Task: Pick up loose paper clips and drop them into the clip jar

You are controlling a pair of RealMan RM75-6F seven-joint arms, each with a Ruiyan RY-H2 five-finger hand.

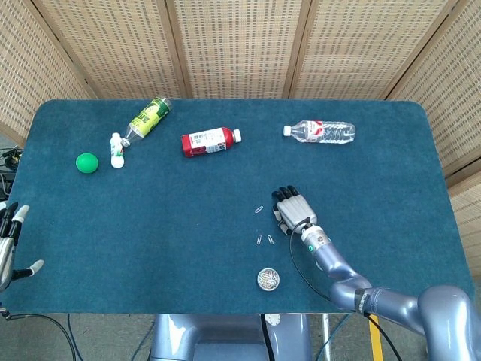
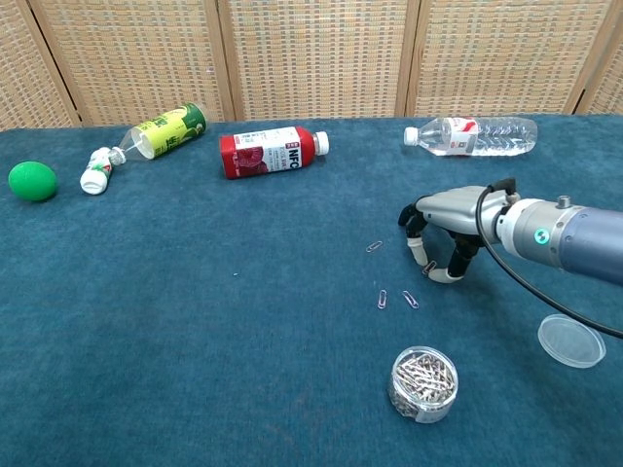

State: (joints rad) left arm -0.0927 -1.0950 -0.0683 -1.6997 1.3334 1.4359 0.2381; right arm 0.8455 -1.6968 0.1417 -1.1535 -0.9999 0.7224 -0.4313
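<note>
My right hand (image 2: 446, 226) (image 1: 293, 209) arches over the blue cloth with its fingers curled down. A paper clip (image 2: 428, 267) lies on the cloth between a fingertip and the thumb; I cannot tell whether they pinch it. Three more loose clips lie to its left: one (image 2: 374, 246) (image 1: 259, 209) apart and a pair (image 2: 383, 299) (image 2: 411, 300) (image 1: 264, 241) nearer the front. The round clear clip jar (image 2: 422, 383) (image 1: 267, 280) stands open and holds many clips, in front of the hand. My left hand (image 1: 7, 244) rests at the table's left edge with its fingers apart, holding nothing.
The jar's clear lid (image 2: 571, 341) lies at the front right. Along the back lie a water bottle (image 2: 472, 135), a red bottle (image 2: 268, 152), a green bottle (image 2: 161, 131), a small white bottle (image 2: 95, 173) and a green ball (image 2: 33, 181).
</note>
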